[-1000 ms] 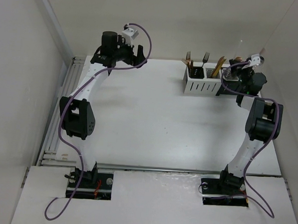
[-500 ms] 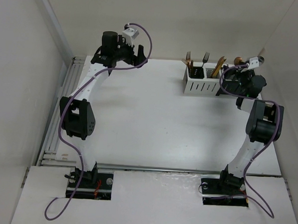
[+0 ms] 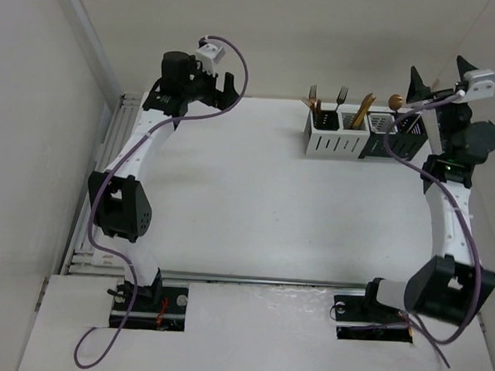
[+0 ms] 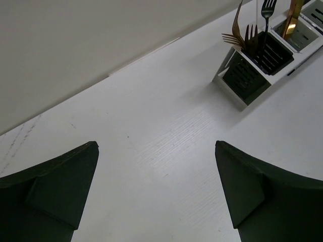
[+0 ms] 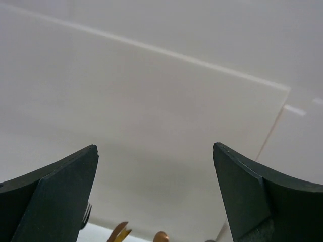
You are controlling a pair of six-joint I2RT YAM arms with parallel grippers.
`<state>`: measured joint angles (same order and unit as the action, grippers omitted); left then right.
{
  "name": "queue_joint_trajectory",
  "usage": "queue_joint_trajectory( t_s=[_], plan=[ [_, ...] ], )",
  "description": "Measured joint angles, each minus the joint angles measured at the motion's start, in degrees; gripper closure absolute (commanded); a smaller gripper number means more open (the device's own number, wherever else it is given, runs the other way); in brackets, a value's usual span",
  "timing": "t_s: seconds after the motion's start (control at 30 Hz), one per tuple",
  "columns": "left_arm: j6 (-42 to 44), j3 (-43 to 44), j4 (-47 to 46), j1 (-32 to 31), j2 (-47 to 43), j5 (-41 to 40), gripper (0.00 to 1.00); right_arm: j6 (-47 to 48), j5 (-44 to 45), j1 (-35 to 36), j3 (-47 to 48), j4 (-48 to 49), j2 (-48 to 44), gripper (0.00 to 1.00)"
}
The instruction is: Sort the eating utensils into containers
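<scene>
A white table (image 3: 255,202) is seen from above, and near its far right edge the containers (image 3: 362,135) are set in a joined row, two white on the left and two black on the right, with slotted sides. The utensils (image 3: 342,97) are stood upright in them: forks at the left end, then a gold handle, then a copper spoon (image 3: 395,100) by the black boxes. The left gripper (image 3: 226,85) is held over the table's far left, well apart from the row, its jaws spread and empty. The right gripper (image 3: 440,73) is held high above the black boxes, its jaws likewise spread. Fork tines and box interiors are shown by the left wrist view. In the right wrist view mostly wall is seen, with several utensil tips at the bottom edge.
</scene>
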<state>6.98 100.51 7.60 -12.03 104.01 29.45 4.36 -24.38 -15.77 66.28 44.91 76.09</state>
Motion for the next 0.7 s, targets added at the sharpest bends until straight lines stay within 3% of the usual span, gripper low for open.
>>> queue_joint_trajectory(
  t_s=[0.17, 0.27, 0.5, 0.7],
  plan=[
    [-1.11, -3.13, -0.04, 0.11, -4.24, -2.47, 0.0, 0.59, 7.48, 0.04, 2.36, -12.94, -11.85, 0.0],
    [-4.28, -7.19, -0.46, 0.66, -7.61, -7.91, 0.0, 0.48, 18.95, -0.07, 0.98, -20.94, -17.18, 0.0],
    [-9.38, -17.22, 1.99, 3.76, -15.34, -25.27, 0.0, -1.01, 52.26, -1.11, -16.52, -34.18, -34.97, 0.0],
    [-10.97, -27.06, 5.07, 5.01, -21.79, -38.1, 0.0, 4.66, 62.45, -1.14, -21.22, -37.22, -48.78, 0.0]
  ],
)
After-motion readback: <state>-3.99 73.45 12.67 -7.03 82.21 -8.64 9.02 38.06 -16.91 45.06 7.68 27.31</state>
